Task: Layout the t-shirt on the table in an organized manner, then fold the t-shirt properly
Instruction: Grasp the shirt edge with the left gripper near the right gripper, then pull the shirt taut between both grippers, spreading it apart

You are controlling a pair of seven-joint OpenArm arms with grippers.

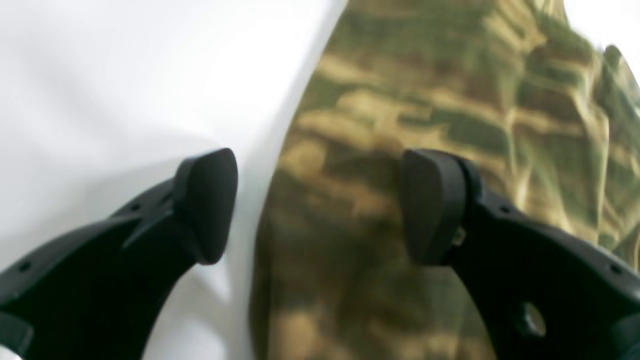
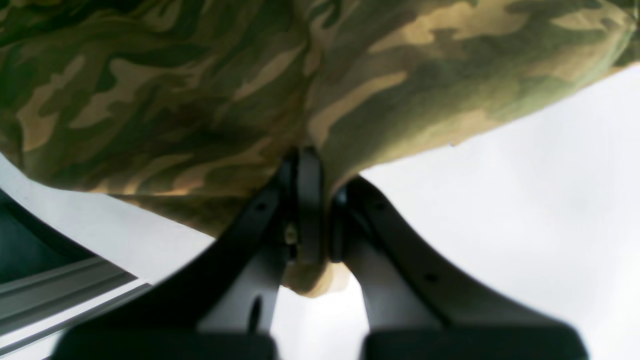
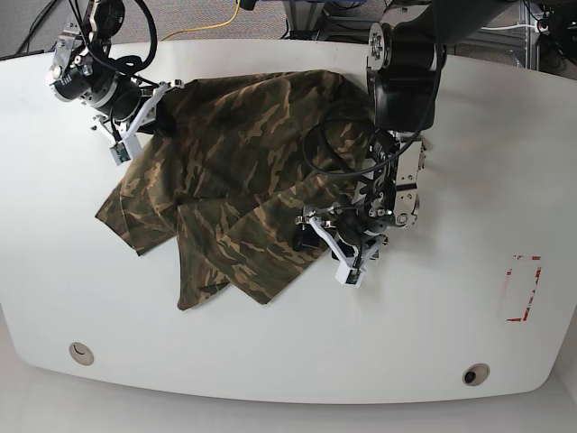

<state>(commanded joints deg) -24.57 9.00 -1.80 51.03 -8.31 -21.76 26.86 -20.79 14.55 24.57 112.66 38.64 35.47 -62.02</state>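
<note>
Your right gripper [image 2: 320, 210] is clamped tight on a pinch of the shirt [image 3: 243, 180], cloth bunched between its pads and the rest spreading away ahead of it over the table [image 3: 270, 361]. Your left gripper [image 1: 320, 205] stands wide apart with nothing in it, one fingertip [image 1: 432, 205] above the shirt's edge, the other above bare table.

The base view looks down over the whole bench [image 3: 270, 361]; both wrist views sit close (blurred) over the shirt [image 3: 234, 180], which all share.
</note>
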